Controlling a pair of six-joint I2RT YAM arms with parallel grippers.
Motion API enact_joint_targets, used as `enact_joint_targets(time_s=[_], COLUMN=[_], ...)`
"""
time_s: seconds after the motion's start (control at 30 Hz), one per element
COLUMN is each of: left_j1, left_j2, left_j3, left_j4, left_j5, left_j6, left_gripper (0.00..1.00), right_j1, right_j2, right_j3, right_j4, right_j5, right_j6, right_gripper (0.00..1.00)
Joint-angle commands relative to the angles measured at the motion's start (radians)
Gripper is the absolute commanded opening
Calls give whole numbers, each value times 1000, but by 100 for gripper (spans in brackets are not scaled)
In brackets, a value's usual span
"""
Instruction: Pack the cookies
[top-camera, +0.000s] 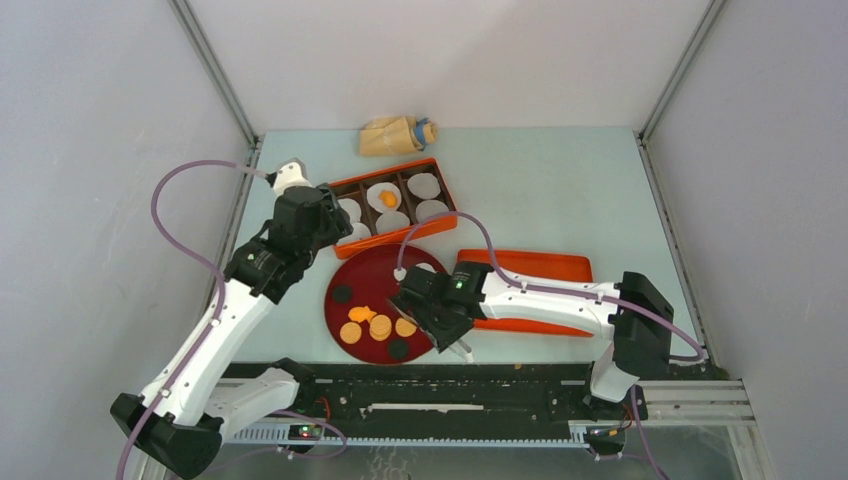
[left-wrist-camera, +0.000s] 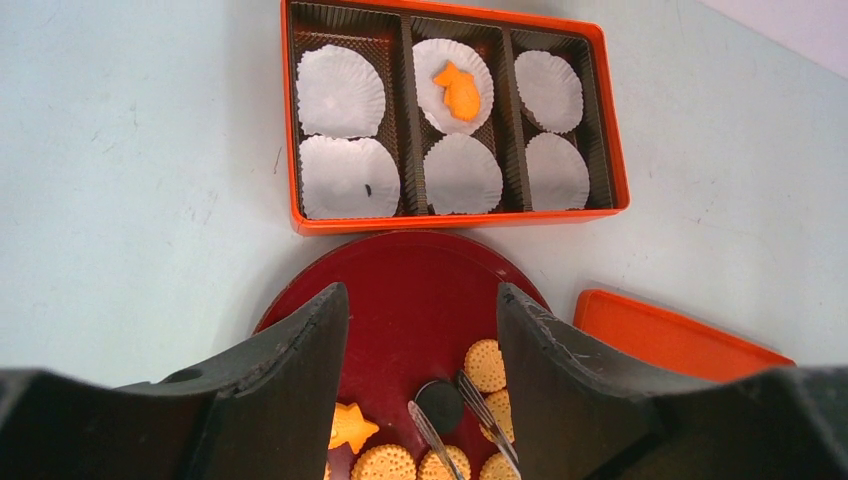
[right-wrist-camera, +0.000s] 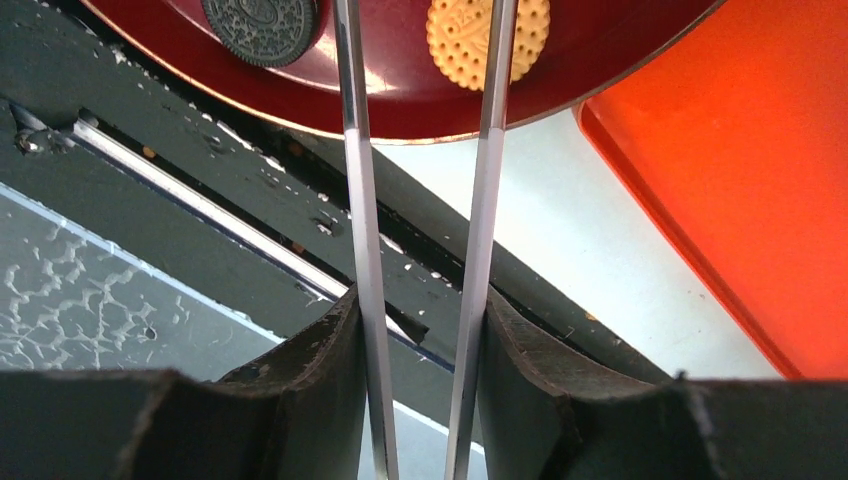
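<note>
Cookies (left-wrist-camera: 485, 365), dimpled tan and dark discs, on red plate (left-wrist-camera: 400, 290); right hand (right-wrist-camera: 420, 300) clamps metal tweezers (right-wrist-camera: 360, 180), left hand (left-wrist-camera: 422, 295) released.

Dark red plate (left-wrist-camera: 400, 290); tan cookie (right-wrist-camera: 455, 45), dotted; dark brown cookie (right-wrist-camera: 262, 25), embossed; orange box (left-wrist-camera: 455, 222); white pleated liners (left-wrist-camera: 340, 92); orange lid (left-wrist-camera: 660, 335).

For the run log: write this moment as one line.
left gripper open, empty | right gripper shut on tongs, tips over plate | box: one orange cookie packed, five liners empty
</note>
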Motion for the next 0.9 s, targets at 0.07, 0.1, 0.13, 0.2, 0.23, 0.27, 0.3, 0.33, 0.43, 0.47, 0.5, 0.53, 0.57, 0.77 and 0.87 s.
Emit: enact_joint_targets(time_s=[0.07,0.1,0.13,0.2,0.23,0.27,0.3,0.33,0.43,0.47,0.5,0.53,0.57,0.77,0.87], left_j1=[7,7,7,7,7,7,7,7,7,7,7,7,7,9,9], left_j2=[-17,-14,-12,-13,-13,-15,-17,-19,-14,-11,-5,0,6,25,32], left_j3=[-17,-14,-10,1,5,9,13,17,25,29,32,36,38,49,56], left_j4=[7,7,7,7,6,6,5,3,4,4,3,3,1,1,-2], left_j5=[-30,-27,-25,-27,-29,-32,-36,-40,-47,-47,-47,-48,-50,-77,-85], left_j6=[3,3,3,4,6,9,8,9,13,16,19,22,24,40,48], left_gripper=[62,61,61,61,61,61,61,61,61,61,61,61,62,61,61], right_j1=[-48,-60,-79,-109,-124,-139,-158,-178,-250,-275,-301,-325,-351,-472,-516], right_j2=[4,1,-3,-17,-24,-28,-29,-26,4,20,42,66,94,302,407], right_j3=[101,125,151,204,225,246,271,293,365,389,411,430,456,638,745], right_j4=[12,2,-10,-18,-19,-19,-18,-12,9,18,29,41,46,50,14], right_j5=[27,45,59,70,72,74,82,90,87,83,78,63,49,30,3], right_j6=[-49,-60,-70,-96,-109,-124,-134,-144,-179,-185,-195,-208,-215,-266,-269], right_gripper=[29,26,23,20,19,19,19,19,19,19,19,19,19,18,17])
